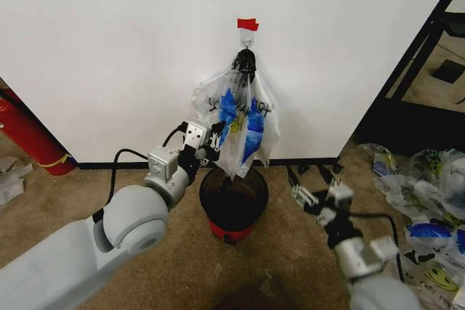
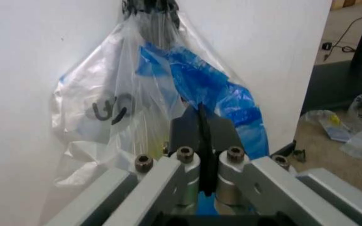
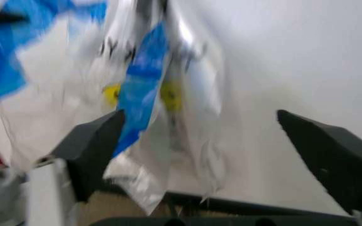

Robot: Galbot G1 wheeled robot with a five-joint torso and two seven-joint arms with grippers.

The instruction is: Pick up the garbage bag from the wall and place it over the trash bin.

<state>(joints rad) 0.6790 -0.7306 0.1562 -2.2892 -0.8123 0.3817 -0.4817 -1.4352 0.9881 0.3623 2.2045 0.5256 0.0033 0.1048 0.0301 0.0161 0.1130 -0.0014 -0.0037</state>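
The garbage bag [image 1: 240, 125] is hung from the hook [image 1: 247, 35] on the wall [image 1: 109, 49], directly above the trash bin [image 1: 233, 201]. Its lower left side is met by the left hand [image 1: 213, 149], whose fingers are pressed together. The right hand [image 1: 312, 185] is held spread wide, low and apart to the right.

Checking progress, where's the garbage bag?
In the head view, the garbage bag hangs on the wall, directly above the trash bin.
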